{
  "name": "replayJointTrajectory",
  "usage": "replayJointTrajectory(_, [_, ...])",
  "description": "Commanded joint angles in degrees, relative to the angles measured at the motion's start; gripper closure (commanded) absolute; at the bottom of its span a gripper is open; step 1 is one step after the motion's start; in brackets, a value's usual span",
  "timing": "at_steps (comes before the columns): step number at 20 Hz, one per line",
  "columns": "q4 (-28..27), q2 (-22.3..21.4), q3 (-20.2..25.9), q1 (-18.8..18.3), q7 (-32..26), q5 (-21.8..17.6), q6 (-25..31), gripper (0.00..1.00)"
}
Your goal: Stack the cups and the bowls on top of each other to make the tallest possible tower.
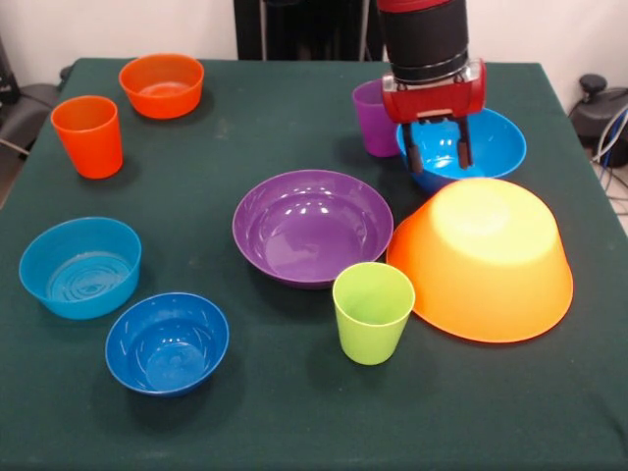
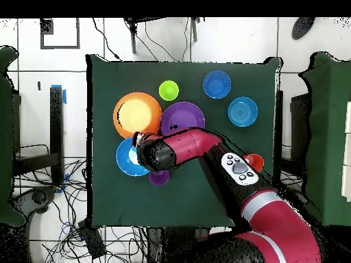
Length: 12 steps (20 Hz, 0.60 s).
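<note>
My gripper (image 1: 439, 163) is open and empty, its two black fingers hanging over the large blue bowl (image 1: 496, 147), just behind the upside-down orange-yellow bowl (image 1: 481, 260). The purple cup (image 1: 371, 118) stands upright to the left of the blue bowl. The large purple bowl (image 1: 312, 228) sits mid-table with the lime green cup (image 1: 373, 312) in front of it. The orange cup (image 1: 88, 135) and the small orange bowl (image 1: 162, 85) are at the far left. The light blue bowl (image 1: 80, 267) and the small dark blue bowl (image 1: 167, 342) are near left. The yellow cup is out of view. Nothing is stacked.
In the overhead view my red arm (image 2: 199, 145) reaches across the table over the blue bowl (image 2: 125, 161), beside the orange-yellow bowl (image 2: 138, 116). It hides the small orange bowl (image 2: 256, 162). The green tablecloth (image 1: 294, 412) ends at the edges all round.
</note>
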Motion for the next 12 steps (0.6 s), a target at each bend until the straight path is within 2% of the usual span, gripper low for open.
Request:
replayJointTrajectory(1, [2.9,-2.0,3.6,-1.6,-17.5,-6.1,8.5,0.00])
replayJointTrajectory(5, [4.6,-3.5,4.6,-3.0,-16.9,-6.6,8.8,0.00])
replayJointTrajectory(12, [6.3,-3.7,5.1,-3.0,-15.4,-8.5,8.8,0.00])
